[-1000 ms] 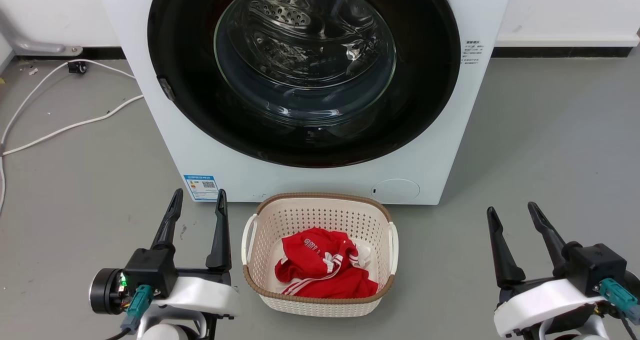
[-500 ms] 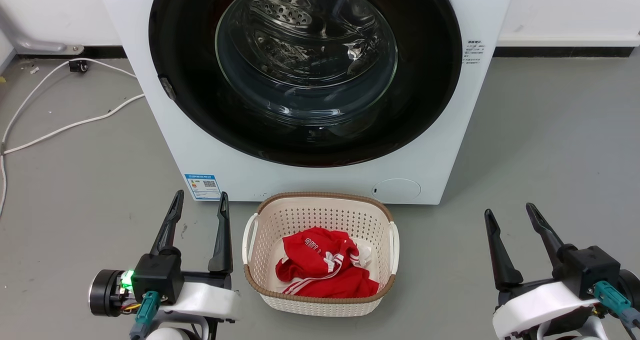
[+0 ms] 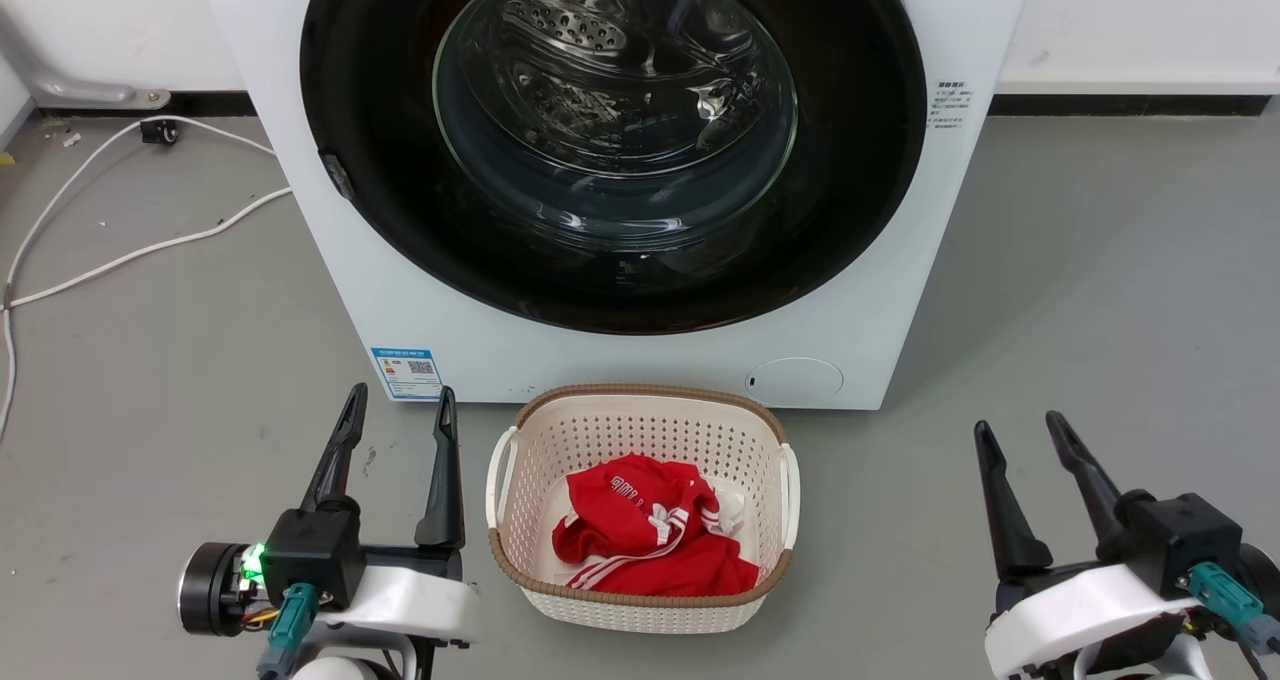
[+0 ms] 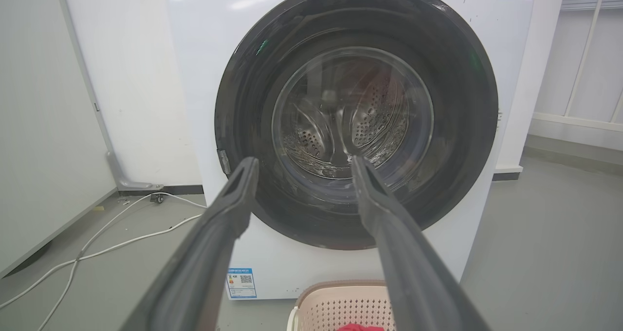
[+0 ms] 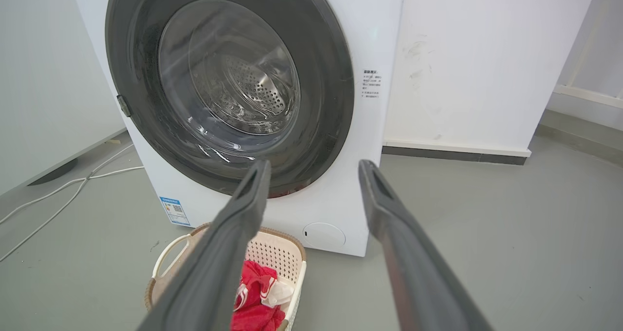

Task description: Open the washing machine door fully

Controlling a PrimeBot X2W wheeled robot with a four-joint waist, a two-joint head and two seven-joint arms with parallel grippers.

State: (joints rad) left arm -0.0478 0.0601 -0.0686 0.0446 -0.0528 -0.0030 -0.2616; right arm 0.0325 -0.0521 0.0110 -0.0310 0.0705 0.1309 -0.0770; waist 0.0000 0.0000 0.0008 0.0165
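Slight shift of right gripper (image 3: 1017, 422); left gripper (image 3: 402, 390) steady.
Both jaws spread wide, holding nothing; washing machine door (image 3: 860, 160) shut against the washing machine (image 3: 600, 360), ahead of both jaws, well apart.

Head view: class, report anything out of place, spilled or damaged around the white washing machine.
Nothing spilled or broken. White cables trail loose across the grey floor left of the white box-shaped washing machine, and the cream perforated basket of crumpled red cloth stands close before its shut glossy black round door.
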